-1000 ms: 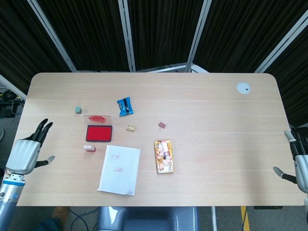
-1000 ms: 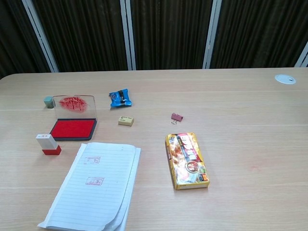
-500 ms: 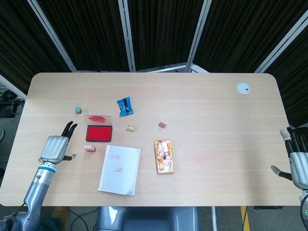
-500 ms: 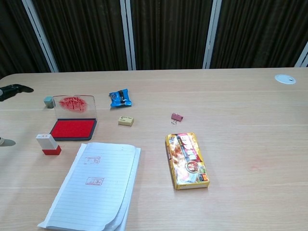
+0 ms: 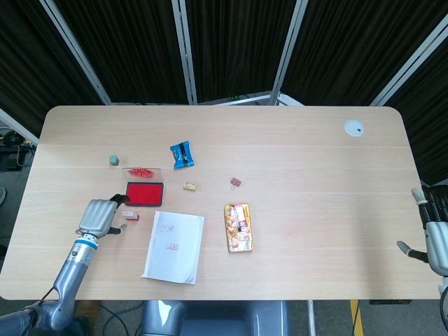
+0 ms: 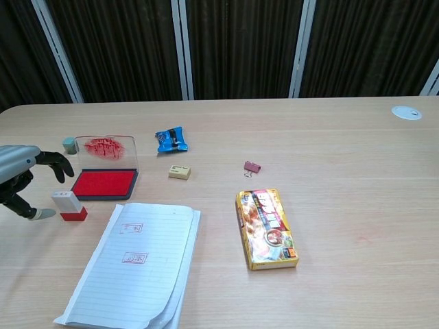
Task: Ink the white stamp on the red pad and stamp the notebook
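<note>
The white stamp (image 6: 67,205) with its red base stands upright on the table, left of the notebook (image 6: 137,264) and just in front of the open red ink pad (image 6: 103,184). The pad's clear lid (image 6: 105,148) stands raised behind it, smeared with red. Two faint red stamp marks show on the notebook's lined page. My left hand (image 6: 24,178) hovers just left of the stamp, fingers arched and apart, thumb low, holding nothing. In the head view this left hand (image 5: 101,217) sits beside the stamp (image 5: 130,215). My right hand (image 5: 437,238) hangs off the table's right edge, fingers spread and empty.
A blue packet (image 6: 169,139), a small yellow eraser (image 6: 180,172), a pink binder clip (image 6: 252,166) and a yellow snack box (image 6: 267,228) lie mid-table. A small grey-green object (image 6: 69,144) sits left of the pad's lid. A white disc (image 6: 407,112) is set far right.
My left hand has moved in from the table's left edge to right beside the stamp. The right hand has barely shifted. No object has moved.
</note>
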You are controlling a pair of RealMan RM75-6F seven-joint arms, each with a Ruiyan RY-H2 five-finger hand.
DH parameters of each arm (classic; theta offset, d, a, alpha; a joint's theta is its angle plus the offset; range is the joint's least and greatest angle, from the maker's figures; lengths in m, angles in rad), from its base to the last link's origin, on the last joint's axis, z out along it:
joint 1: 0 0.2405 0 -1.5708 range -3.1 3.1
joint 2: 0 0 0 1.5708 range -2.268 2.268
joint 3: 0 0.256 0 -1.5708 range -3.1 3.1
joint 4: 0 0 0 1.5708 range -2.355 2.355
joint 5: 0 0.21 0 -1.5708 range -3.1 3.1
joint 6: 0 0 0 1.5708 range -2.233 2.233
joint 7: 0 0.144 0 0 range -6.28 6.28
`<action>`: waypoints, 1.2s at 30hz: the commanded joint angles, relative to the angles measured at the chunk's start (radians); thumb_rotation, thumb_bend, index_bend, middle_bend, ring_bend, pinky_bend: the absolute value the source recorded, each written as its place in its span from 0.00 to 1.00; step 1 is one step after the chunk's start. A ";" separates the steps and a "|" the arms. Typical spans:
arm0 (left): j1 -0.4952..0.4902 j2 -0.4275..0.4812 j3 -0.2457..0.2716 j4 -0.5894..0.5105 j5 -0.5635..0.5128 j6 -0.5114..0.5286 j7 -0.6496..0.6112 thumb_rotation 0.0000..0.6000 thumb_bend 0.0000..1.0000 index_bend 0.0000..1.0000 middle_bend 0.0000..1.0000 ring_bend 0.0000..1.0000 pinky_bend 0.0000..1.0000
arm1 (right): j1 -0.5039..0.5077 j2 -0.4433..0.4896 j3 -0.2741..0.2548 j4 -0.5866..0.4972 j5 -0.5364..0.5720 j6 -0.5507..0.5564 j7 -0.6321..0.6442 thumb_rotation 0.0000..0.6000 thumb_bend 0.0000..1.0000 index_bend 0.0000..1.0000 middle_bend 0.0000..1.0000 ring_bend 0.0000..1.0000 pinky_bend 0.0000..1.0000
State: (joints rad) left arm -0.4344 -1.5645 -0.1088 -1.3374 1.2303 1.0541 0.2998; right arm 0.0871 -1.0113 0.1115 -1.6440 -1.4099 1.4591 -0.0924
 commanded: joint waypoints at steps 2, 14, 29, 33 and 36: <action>-0.005 -0.015 0.001 0.011 -0.002 0.006 0.012 1.00 0.22 0.31 0.36 0.83 0.87 | 0.000 0.001 0.001 0.003 0.003 -0.002 0.003 1.00 0.00 0.00 0.00 0.00 0.00; -0.013 -0.039 0.005 0.037 -0.011 0.009 0.024 1.00 0.29 0.39 0.43 0.83 0.87 | 0.002 -0.001 0.002 0.011 0.011 -0.010 0.008 1.00 0.00 0.00 0.00 0.00 0.00; -0.023 -0.046 0.007 0.051 -0.014 0.008 0.025 1.00 0.32 0.43 0.47 0.83 0.87 | 0.003 -0.001 0.004 0.012 0.015 -0.009 0.009 1.00 0.00 0.00 0.00 0.00 0.00; -0.026 -0.049 0.008 0.056 -0.015 0.007 0.026 1.00 0.32 0.44 0.47 0.83 0.87 | 0.003 -0.001 0.003 0.013 0.016 -0.010 0.009 1.00 0.00 0.00 0.00 0.00 0.00; -0.028 -0.052 0.008 0.061 -0.017 0.003 0.023 1.00 0.32 0.45 0.48 0.83 0.87 | 0.003 -0.002 0.003 0.013 0.018 -0.011 0.009 1.00 0.00 0.00 0.00 0.00 0.00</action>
State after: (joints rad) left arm -0.4620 -1.6162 -0.1010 -1.2774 1.2143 1.0582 0.3235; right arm 0.0901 -1.0131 0.1150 -1.6308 -1.3922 1.4482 -0.0837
